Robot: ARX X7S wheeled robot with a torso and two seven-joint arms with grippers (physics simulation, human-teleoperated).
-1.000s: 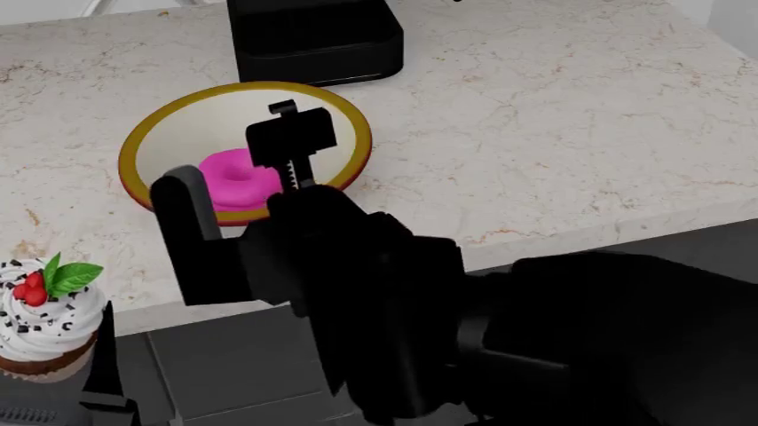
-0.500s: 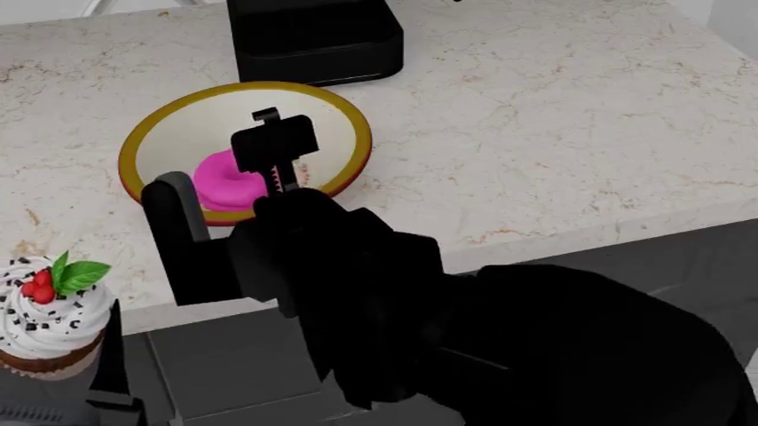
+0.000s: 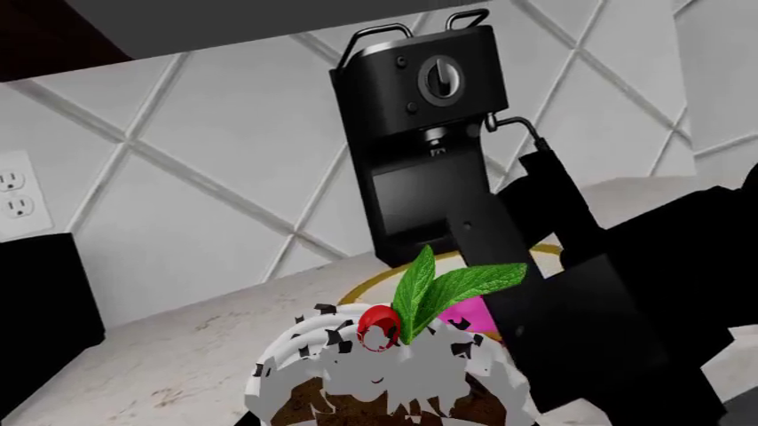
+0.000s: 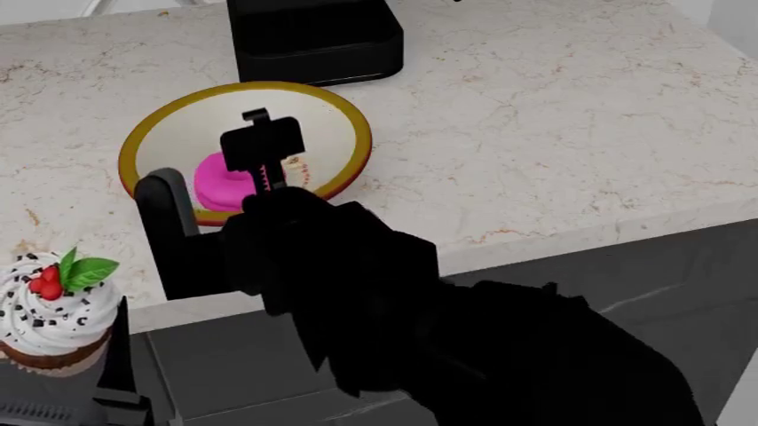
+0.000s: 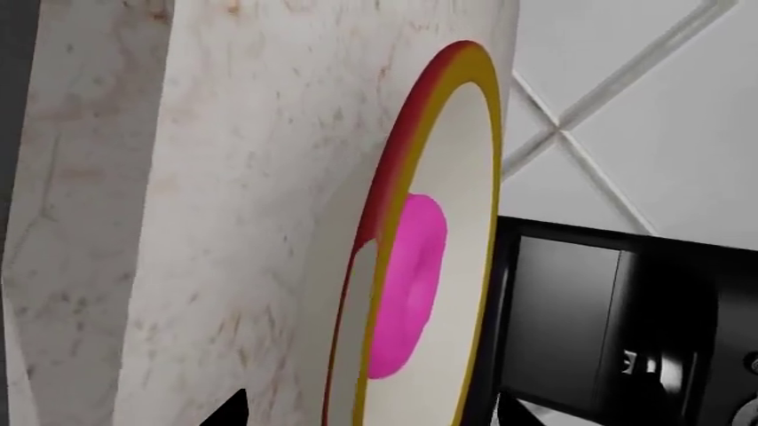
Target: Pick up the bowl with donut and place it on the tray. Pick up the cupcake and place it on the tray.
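The cream bowl [image 4: 319, 133] with a mustard rim sits on the marble counter, with the pink donut [image 4: 213, 188] inside it. My right gripper [image 4: 213, 169] is open. One finger [image 4: 268, 142] is over the bowl's inside and the other [image 4: 163, 222] is outside its near rim. In the right wrist view the bowl rim [image 5: 474, 160] and donut [image 5: 409, 284] lie between the two dark fingertips [image 5: 231, 410]. The cupcake [image 4: 53, 306] hangs in front of the counter edge in my left gripper [image 4: 66, 359] and fills the left wrist view's cupcake [image 3: 379, 364] area. The tray is out of view.
A black coffee machine [image 3: 427, 133] stands against the tiled wall behind the bowl, and shows as a black box [image 4: 314, 40] at the counter's back. Another black appliance [image 3: 35, 311] stands to the side. Bare marble counter [image 4: 556, 115] stretches right of the bowl.
My right gripper has slid left and slightly back, so its far finger sits deeper over the bowl and covers more of the donut. The cupcake has drifted slightly right.
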